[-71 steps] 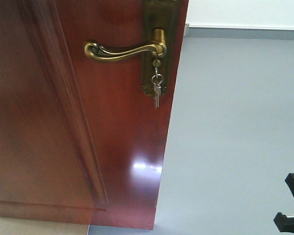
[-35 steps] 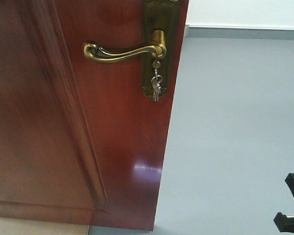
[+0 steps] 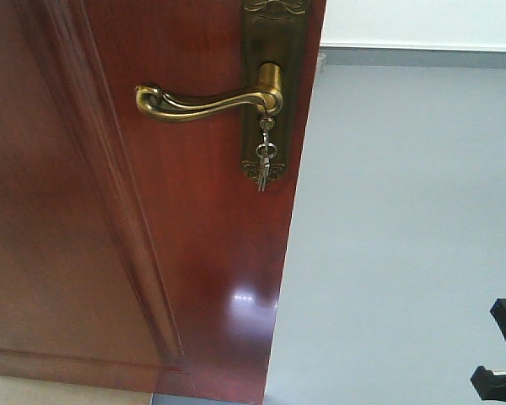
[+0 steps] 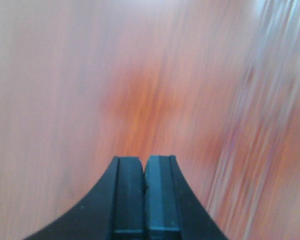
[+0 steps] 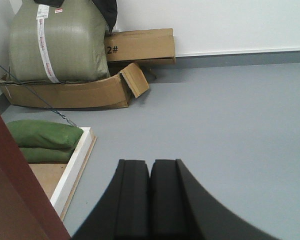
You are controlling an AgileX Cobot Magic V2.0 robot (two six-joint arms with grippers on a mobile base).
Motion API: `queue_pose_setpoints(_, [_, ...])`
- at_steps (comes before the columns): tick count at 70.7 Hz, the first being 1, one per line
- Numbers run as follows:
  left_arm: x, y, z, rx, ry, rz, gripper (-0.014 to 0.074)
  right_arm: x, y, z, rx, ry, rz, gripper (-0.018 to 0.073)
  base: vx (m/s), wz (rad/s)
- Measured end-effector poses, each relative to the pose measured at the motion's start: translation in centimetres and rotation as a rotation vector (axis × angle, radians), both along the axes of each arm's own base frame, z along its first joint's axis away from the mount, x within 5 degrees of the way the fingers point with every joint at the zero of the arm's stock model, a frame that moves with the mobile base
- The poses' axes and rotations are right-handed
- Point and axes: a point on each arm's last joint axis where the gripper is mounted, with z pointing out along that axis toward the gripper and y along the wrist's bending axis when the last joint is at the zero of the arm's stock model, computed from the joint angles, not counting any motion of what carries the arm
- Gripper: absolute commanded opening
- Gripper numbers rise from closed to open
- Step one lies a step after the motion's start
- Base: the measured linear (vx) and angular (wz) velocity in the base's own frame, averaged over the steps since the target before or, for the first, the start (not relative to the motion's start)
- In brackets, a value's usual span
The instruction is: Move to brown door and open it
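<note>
The brown door [image 3: 84,211] fills the left half of the front view, glossy reddish-brown with a raised moulding. Its brass plate [image 3: 274,51] carries a curved brass lever handle [image 3: 207,103], and small keys [image 3: 262,164] hang below it. The door's free edge runs down the middle of the view. My left gripper [image 4: 144,162] is shut and empty, close up against the blurred brown door surface [image 4: 140,75]. My right gripper [image 5: 150,165] is shut and empty above the grey floor, with the door's edge [image 5: 10,190] at lower left. Part of the right gripper [image 3: 502,354] shows at the front view's lower right.
Grey floor [image 3: 405,211] lies right of the door, with a white wall [image 3: 422,21] behind. In the right wrist view a white frame brace [image 5: 72,170], green sandbags [image 5: 42,135], cardboard boxes [image 5: 140,45] and a big woven sack [image 5: 57,42] stand at the left.
The door handle and keys have shifted slightly left and down in the front view, and the door's lower edge sits lower. The right gripper part has not moved.
</note>
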Motion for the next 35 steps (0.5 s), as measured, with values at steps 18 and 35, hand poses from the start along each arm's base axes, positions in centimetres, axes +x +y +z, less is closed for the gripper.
queue_pose_setpoints(18, [0.0, 0.3, -1.4, -0.011, 0.151, 0.036, 0.0017, 0.0, 0.0, 0.0, 0.0, 0.0, 0.0, 0.0, 0.0, 0.0])
queue_pose_setpoints(35, [0.0, 0.4, -1.7, -0.012, 0.183, 0.043, 0.0017, 0.0, 0.0, 0.0, 0.0, 0.0, 0.0, 0.0, 0.0, 0.0])
